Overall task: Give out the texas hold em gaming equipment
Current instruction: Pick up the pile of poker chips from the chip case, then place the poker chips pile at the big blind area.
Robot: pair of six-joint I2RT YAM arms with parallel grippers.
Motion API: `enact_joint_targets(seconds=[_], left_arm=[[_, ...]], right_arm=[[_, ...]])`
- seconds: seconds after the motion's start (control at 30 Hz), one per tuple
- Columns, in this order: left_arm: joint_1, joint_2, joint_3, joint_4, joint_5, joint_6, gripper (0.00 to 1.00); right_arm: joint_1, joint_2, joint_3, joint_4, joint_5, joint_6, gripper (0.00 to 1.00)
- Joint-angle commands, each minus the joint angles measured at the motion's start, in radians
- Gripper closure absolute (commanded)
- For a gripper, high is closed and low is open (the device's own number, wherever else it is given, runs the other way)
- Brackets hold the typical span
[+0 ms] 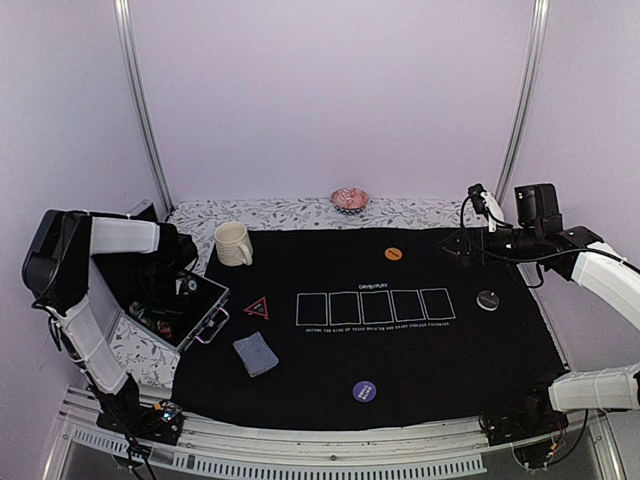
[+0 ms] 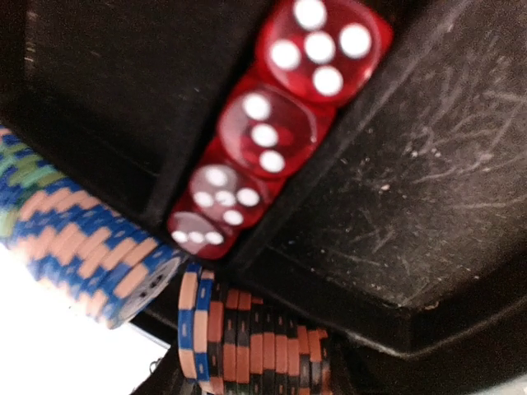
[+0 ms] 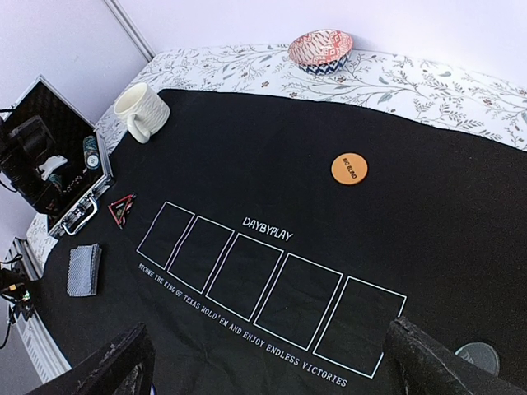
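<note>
My left gripper point(image 1: 176, 290) reaches down into the open case point(image 1: 205, 318) at the table's left. Its wrist view is very close: a row of orange-and-black poker chips point(image 2: 255, 337) lies on edge between dark finger edges at the bottom. Blue-and-orange chips point(image 2: 78, 247) lie to the left and red dice point(image 2: 263, 136) above. How far the jaws have closed does not show. My right gripper point(image 3: 272, 374) hangs open high over the black mat point(image 1: 400, 350), holding nothing. On the mat lie the card deck point(image 1: 256, 354), red-outlined triangle point(image 1: 258, 308), orange button point(image 1: 393, 254), purple button point(image 1: 364, 391) and dark button point(image 1: 487, 299).
A cream mug point(image 1: 233, 243) stands at the mat's far left corner. A pink ruffled dish point(image 1: 350, 199) sits on the floral cloth behind the mat. Five white card outlines point(image 1: 375, 306) are printed mid-mat. The case lid point(image 3: 41, 107) stands upright.
</note>
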Motion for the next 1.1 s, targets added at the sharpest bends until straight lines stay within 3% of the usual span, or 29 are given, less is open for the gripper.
enact_joint_targets(seconds=[0.0, 0.27, 0.43, 0.63, 0.87, 0.97, 1.07], left_arm=[[-0.023, -0.087, 0.036, -0.002, -0.043, -0.033, 1.00], [-0.114, -0.279, 0.187, -0.041, 0.001, -0.044, 1.00], [-0.273, -0.416, 0.214, 0.095, 0.143, -0.089, 1.00], [-0.477, -0.381, 0.192, 0.331, 0.373, -0.155, 1.00], [-0.671, -0.260, 0.101, 0.816, 0.685, -0.318, 1.00], [-0.714, -0.207, 0.009, 1.052, 0.765, -0.441, 1.00], [-0.713, -0.129, 0.001, 1.156, 0.811, -0.511, 1.00]], right_arm=[[0.005, -0.003, 0.034, -0.025, -0.015, -0.004, 0.01], [0.005, 0.017, 0.123, -0.067, -0.008, 0.012, 0.01], [0.019, 0.002, 0.135, -0.075, -0.072, 0.054, 0.01], [0.100, 0.020, 0.174, -0.116, -0.018, 0.089, 0.01], [0.317, 0.065, 0.230, -0.203, 0.054, 0.141, 0.01], [0.414, 0.041, 0.170, -0.188, 0.105, 0.171, 0.01], [0.474, 0.042, 0.131, -0.181, 0.151, 0.204, 0.01]])
